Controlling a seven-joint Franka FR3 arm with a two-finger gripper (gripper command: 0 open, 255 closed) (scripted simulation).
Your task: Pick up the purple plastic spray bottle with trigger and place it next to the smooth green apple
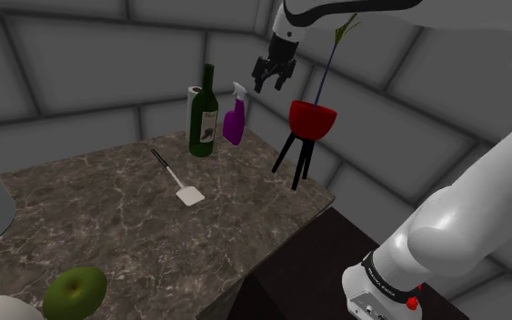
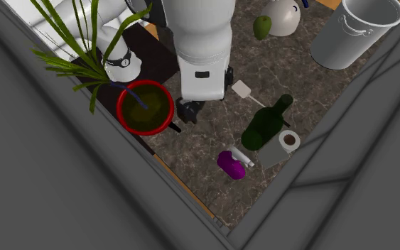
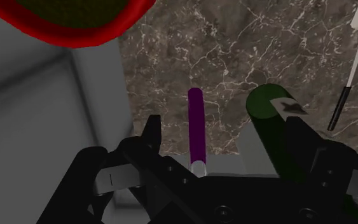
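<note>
The purple spray bottle [image 1: 235, 116] stands upright at the far corner of the marble counter [image 1: 135, 227], beside a dark green wine bottle [image 1: 204, 114]. My gripper [image 1: 273, 80] hangs open above the spray bottle and slightly toward the shoulder view's right, touching nothing. In the wrist view the purple bottle [image 3: 196, 130] lies below and between the spread fingers [image 3: 152, 135], with the wine bottle [image 3: 276, 127] close by the other finger. The green apple [image 1: 75, 291] rests at the counter's near edge, far from the bottle. From the second exterior view, the bottle [image 2: 230, 164], gripper [image 2: 189, 110] and apple [image 2: 262, 27] all show.
A paper towel roll [image 1: 193, 98] stands behind the wine bottle. A white spatula [image 1: 179, 180] lies mid-counter. A red plant pot [image 1: 312, 118] on black legs stands on the counter's edge near the gripper. A grey bucket [image 2: 347, 32] and white jug [image 2: 285, 15] sit near the apple.
</note>
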